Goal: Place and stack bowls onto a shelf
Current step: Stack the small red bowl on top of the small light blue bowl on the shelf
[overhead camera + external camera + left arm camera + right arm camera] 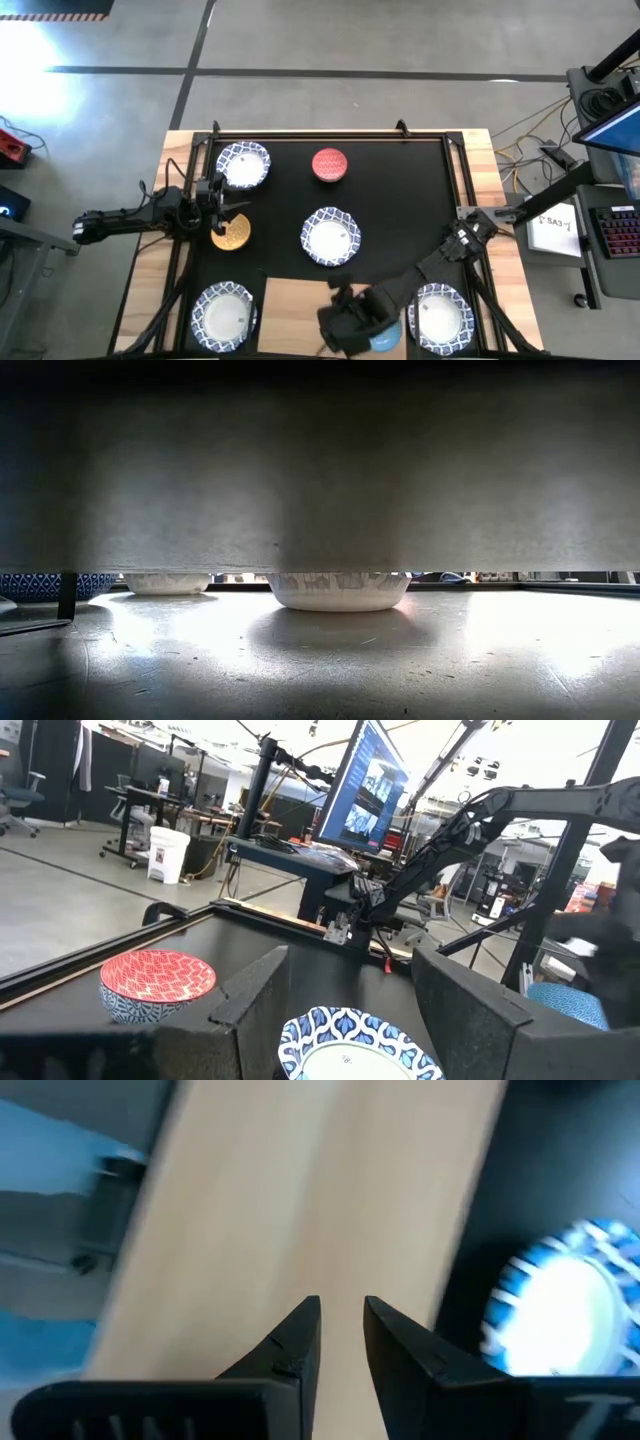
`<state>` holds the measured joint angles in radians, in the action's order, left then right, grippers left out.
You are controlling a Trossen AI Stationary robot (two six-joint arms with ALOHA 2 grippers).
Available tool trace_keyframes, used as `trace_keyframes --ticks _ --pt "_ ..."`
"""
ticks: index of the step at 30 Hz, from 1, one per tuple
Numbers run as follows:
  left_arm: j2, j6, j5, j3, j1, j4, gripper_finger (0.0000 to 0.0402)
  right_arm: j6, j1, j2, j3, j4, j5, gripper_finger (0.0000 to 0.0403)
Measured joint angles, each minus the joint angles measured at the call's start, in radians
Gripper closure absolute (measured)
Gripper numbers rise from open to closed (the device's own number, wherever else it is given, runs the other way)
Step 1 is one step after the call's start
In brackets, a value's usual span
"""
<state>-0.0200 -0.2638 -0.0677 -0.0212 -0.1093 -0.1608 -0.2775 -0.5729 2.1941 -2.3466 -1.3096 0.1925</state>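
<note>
The right claw (pixel 342 1330) is held nearly closed and empty over the shelf (pixel 295 300) (blue bowl (pixel 385 340) beside it); the left claw (pixel 350 990), spread wide, is poised by the yellow-gold bowl (pixel 232 233).

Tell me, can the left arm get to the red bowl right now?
Probably yes. The left gripper hangs by the yellow-gold bowl, and the black mat between it and the red bowl looks bare. The white bowl sits off to the side, not across that path.
</note>
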Motion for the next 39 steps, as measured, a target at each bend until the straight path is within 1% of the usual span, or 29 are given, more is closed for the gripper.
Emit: trace_keyframes --ticks 6,13,19,25,29,31,33,35,39 --pt "0.0 0.0 0.0 0.0 0.0 0.0 0.0208 0.013 0.086 0.0 -0.001 -0.111 -0.007 0.0296" --pt "0.0 0.0 0.0 0.0 0.0 0.0 0.0208 0.169 0.213 0.0 -0.001 -0.207 0.007 0.0251" --pt "0.0 0.0 0.0 0.0 0.0 0.0 0.0208 0.282 0.364 0.0 -0.001 -0.254 0.015 0.0239" --pt "0.0 0.0 0.0 0.0 0.0 0.0 0.0208 0.355 0.525 -0.001 -0.001 -0.246 0.005 0.0245" --pt "0.0 0.0 0.0 0.0 0.0 0.0 0.0208 0.367 0.632 -0.002 -0.001 -0.181 -0.065 0.0251" --pt "0.0 0.0 0.0 0.0 0.0 0.0 0.0208 0.368 0.678 -0.002 0.006 -0.136 -0.069 0.0253" --pt "0.0 0.0 0.0 0.0 0.0 0.0 0.0208 0.366 0.717 -0.002 0.02 -0.101 -0.083 0.0255" --pt "0.0 0.0 0.0 0.0 0.0 0.0 0.0208 0.366 0.747 -0.002 0.044 -0.075 -0.12 0.0254" --pt "0.0 0.0 0.0 0.0 0.0 0.0 0.0208 0.367 0.787 -0.002 0.124 0.0 -0.133 0.0252"
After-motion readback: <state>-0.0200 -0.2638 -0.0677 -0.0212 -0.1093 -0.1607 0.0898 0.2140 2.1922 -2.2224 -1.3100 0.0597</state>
